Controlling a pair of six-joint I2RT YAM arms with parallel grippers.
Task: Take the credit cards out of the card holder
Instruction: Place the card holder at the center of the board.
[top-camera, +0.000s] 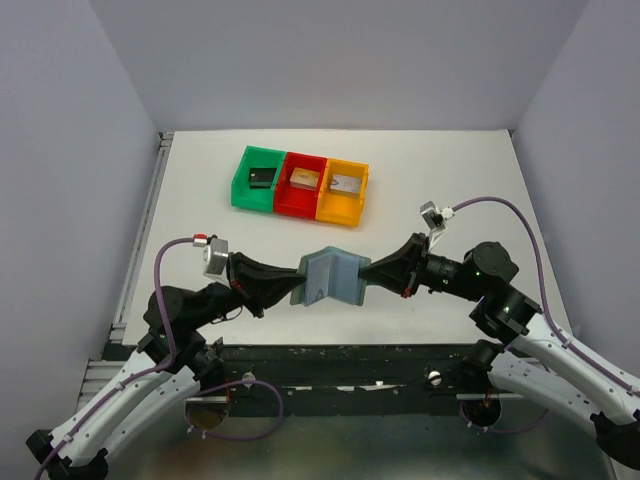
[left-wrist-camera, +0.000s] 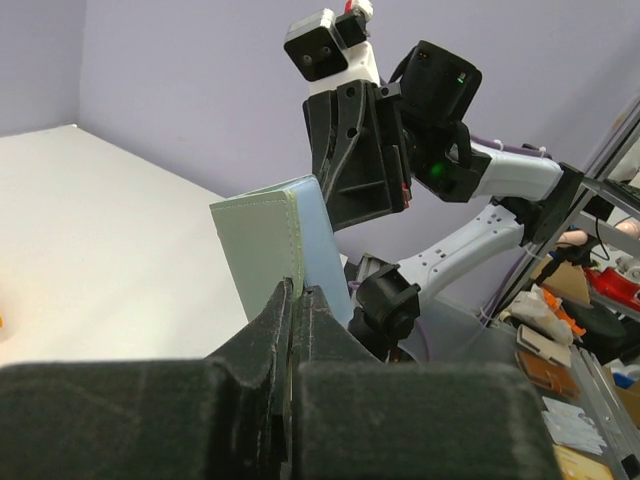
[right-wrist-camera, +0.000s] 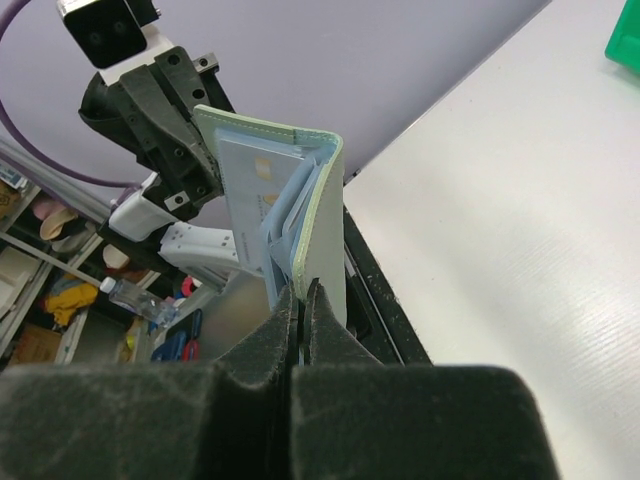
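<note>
Left gripper (top-camera: 297, 283): jaws pressed together on the free edge of one flap of the holder (top-camera: 330, 275), with only that thin flap between the pads. Right gripper (top-camera: 366, 272): jaws likewise closed, pinching the edge of the opposite flap. The two grippers face each other from left and right, and the holder spans the gap between them, lifted over the near part of the table (top-camera: 200, 200), close to its front edge and midway between the two arms. The holder is a small bifold, grey-green on the outside with a stitched border, and it stands half open in a V with the fold upright. In the right wrist view the inside shows pale blue-grey pockets (right-wrist-camera: 285, 215) stacked in steps. Cards (right-wrist-camera: 255, 165) sit in these pockets. The most visible one is pale with a small tan patch, and only its upper part shows. The others show as thin edges, so their number cannot be told. Farther back on the table, well apart from the holder, three open bins stand touching in a row: green (top-camera: 257, 178), red (top-camera: 302, 180) and orange (top-camera: 344, 186). Each bin contains one small block: black in the green bin, tan in the red and grey in the orange.
</note>
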